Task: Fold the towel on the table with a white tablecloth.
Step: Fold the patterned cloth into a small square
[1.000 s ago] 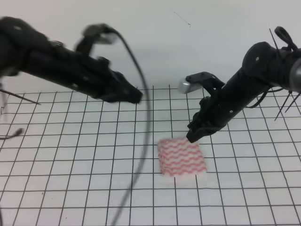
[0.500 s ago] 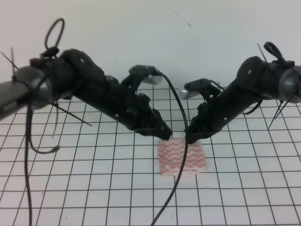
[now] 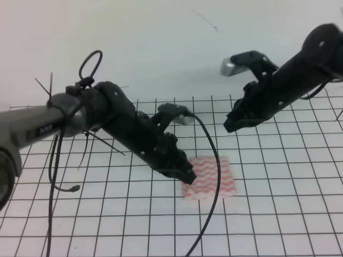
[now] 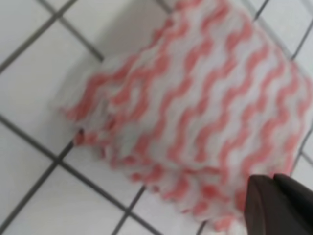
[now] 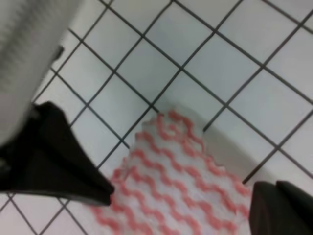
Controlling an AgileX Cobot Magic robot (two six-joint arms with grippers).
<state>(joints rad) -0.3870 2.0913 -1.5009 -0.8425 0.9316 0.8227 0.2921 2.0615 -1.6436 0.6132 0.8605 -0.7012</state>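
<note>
The towel [image 3: 208,177] is lying flat near the middle of the tabletop [image 3: 289,214], already gathered into a small, squarish packet with stacked layers showing along one ragged edge in the left wrist view [image 4: 195,112]. It is resting on the white tablecloth [image 3: 107,225], covering roughly four grid squares. From this it looks as though the folding is largely done and the step in hand is pressing or tidying the packet.

The left end effector [image 3: 187,175] is sitting low at the towel's left edge, touching or just above it; its fingertips appear drawn together, but the pictures are not showing clearly whether it is clenched or pinching cloth, so I cannot tell. A dark cable is hanging in front of the towel.

The right end effector [image 3: 230,126] is hovering well above and to the far right of the towel, clear of it, grasping nothing; its fingers look clenched, though I cannot tell for sure.

The next move probably calls for lifting the left arm straight up so the layers are not dragged open.
</note>
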